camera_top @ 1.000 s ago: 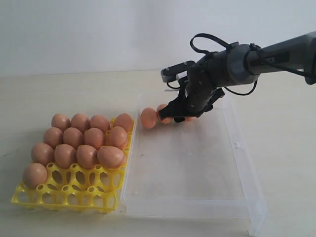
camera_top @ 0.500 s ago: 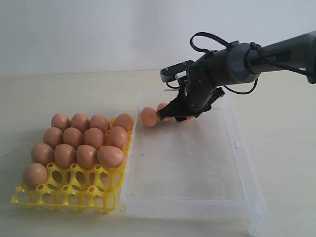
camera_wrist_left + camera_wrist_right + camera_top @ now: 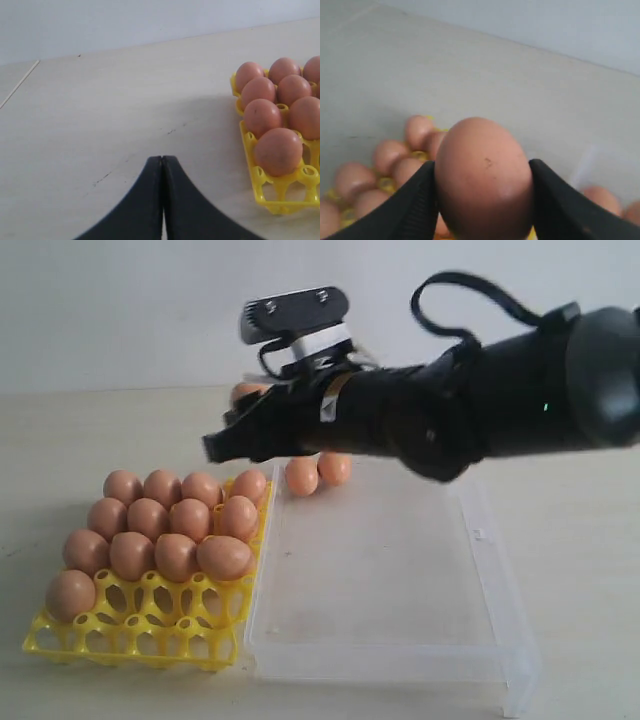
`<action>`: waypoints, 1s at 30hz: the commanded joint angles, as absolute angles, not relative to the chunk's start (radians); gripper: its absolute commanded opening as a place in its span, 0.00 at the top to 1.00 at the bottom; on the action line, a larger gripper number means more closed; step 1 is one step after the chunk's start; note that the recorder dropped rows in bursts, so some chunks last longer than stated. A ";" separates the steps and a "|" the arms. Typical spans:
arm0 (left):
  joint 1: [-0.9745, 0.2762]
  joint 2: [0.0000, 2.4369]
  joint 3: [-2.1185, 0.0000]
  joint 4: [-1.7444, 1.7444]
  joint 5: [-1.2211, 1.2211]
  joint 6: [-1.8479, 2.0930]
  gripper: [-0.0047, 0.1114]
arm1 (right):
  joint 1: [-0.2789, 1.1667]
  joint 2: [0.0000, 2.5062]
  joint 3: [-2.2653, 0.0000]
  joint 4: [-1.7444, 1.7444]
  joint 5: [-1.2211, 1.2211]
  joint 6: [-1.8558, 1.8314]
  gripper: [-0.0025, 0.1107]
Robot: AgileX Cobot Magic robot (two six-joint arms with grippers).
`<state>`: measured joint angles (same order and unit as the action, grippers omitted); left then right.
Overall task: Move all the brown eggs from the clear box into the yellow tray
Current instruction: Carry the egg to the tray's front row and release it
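Carrying step: one brown egg (image 3: 482, 170) sits pinched in the right gripper (image 3: 485, 197) over the yellow tray (image 3: 60, 640), two more eggs (image 3: 300, 477) lie in the clear box (image 3: 400, 580); next calls for gentle lowering into an empty cup (image 3: 160, 592).

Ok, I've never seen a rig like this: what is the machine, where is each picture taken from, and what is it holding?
It is a robot with two arms, each ending in a two-finger gripper. The wide picture is from a camera off the arms; the dark right arm reaches over the yellow tray, which holds thirteen brown eggs. Two more eggs show in the clear box on the table. The other two pictures come from cameras on the wrists. The right gripper holds one egg; the left gripper is shut, empty, near the tray.
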<state>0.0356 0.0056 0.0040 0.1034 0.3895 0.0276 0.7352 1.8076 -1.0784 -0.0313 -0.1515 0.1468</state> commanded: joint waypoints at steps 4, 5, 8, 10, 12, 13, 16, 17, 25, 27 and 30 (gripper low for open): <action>0.030 0.000 0.000 0.101 0.380 0.023 0.96 | 0.980 1.940 -1.026 -0.121 -0.479 0.193 0.98; 0.030 0.000 0.000 0.101 0.380 0.023 0.96 | 0.984 1.956 -1.028 -0.123 -0.482 0.208 0.98; 0.030 0.000 0.000 0.101 0.380 0.023 0.96 | 0.989 2.027 -1.070 -0.190 -0.483 0.323 0.98; 0.030 0.000 0.000 0.101 0.380 0.023 0.96 | 0.989 2.057 -1.108 -0.221 -0.473 0.402 0.98; 0.030 0.000 0.000 0.101 0.380 0.023 0.96 | 0.989 2.086 -1.157 -0.223 -0.452 0.483 0.96; 0.030 0.000 0.000 0.101 0.380 0.023 0.96 | 0.989 2.092 -1.169 -0.225 -0.448 0.499 0.95; 0.030 0.000 0.000 0.101 0.380 0.023 0.96 | 0.989 2.109 -1.204 -0.228 -0.395 0.509 0.87; 0.030 0.000 0.000 0.101 0.380 0.023 0.96 | 0.989 2.114 -1.212 -0.228 -0.385 0.510 0.85; 0.030 0.000 0.000 0.101 0.380 0.023 0.96 | 0.989 2.130 -1.217 -0.228 -0.362 0.550 0.63; 0.030 0.000 0.000 0.101 0.380 0.023 0.96 | 0.989 2.130 -1.217 -0.228 -0.362 0.550 0.54; 0.030 0.000 0.000 0.101 0.380 0.023 0.96 | 0.989 2.130 -1.217 -0.228 -0.356 0.550 0.42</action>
<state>0.0356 0.0056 0.0040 0.1034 0.3895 0.0276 0.9873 2.1302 -1.2093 -0.2197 -0.3549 0.5461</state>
